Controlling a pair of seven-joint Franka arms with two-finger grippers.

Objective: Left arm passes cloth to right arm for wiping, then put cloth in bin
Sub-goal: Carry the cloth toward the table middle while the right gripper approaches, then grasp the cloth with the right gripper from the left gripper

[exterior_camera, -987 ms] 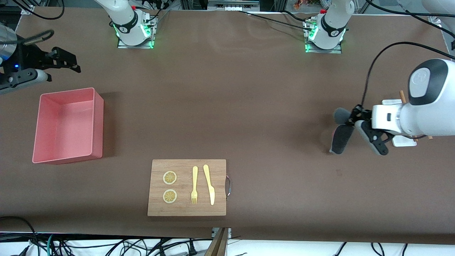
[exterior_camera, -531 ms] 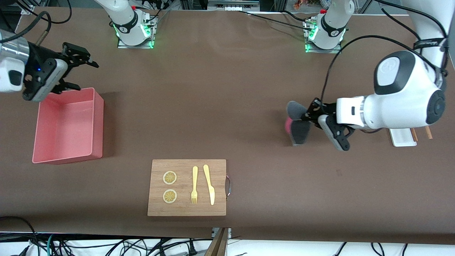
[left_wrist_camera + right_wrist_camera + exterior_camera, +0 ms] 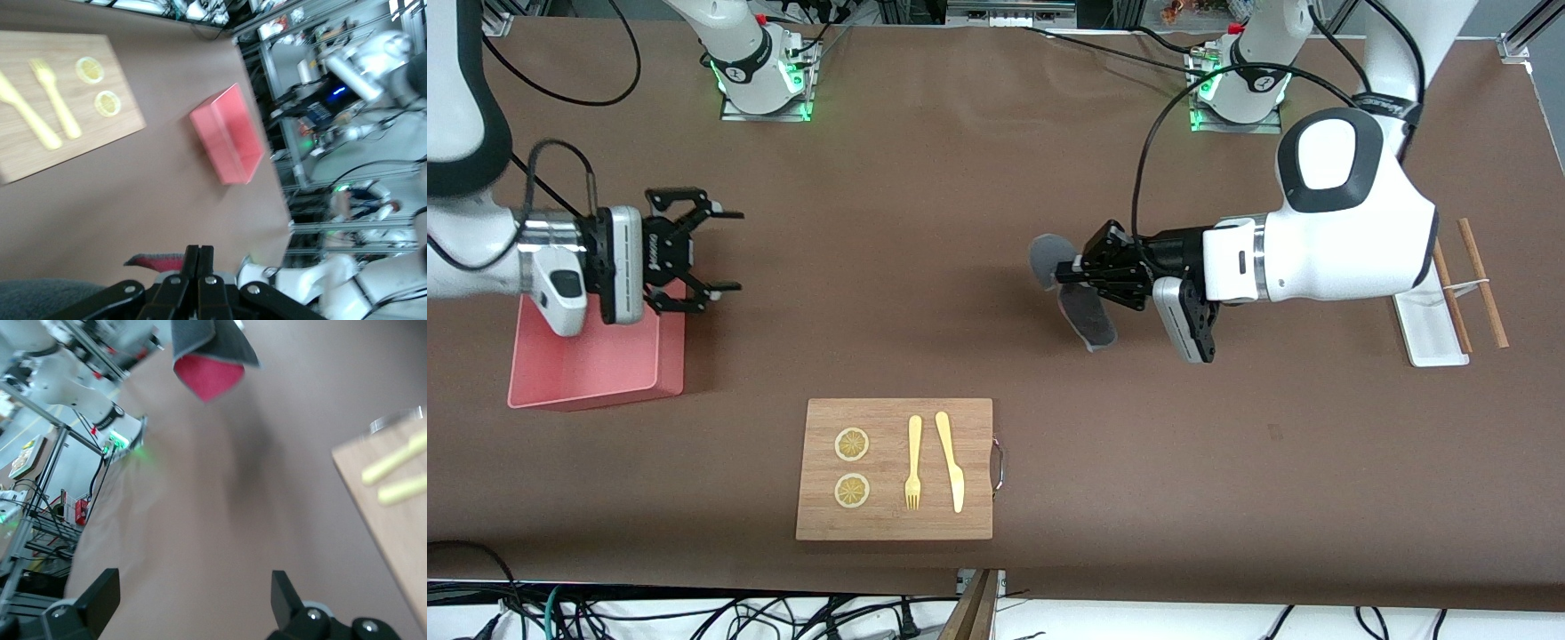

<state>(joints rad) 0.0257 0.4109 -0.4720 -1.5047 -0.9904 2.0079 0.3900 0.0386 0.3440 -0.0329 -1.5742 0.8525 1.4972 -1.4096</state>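
Jaws of the left gripper (image 3: 1069, 271) are pinching the cloth (image 3: 1087, 317), dangling limp over mid-tabletop; soft and light, it is best taken by its hanging flap. Right gripper (image 3: 722, 251), jaws spread empty, is hovering beside the bin (image 3: 596, 378).

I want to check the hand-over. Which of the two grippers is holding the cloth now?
The left gripper, the blocky black one on the white wrist, is shut on the cloth above bare table. The right gripper, with linkage fingers, is open and empty beside the bin.

Two white arms with black joints.
Blocky black left end effector (image 3: 1069, 269) on white wrist, black cable looping above; skeletal black right end effector (image 3: 727, 251) with white lettering, silver-grey wrist, green-lit bases.
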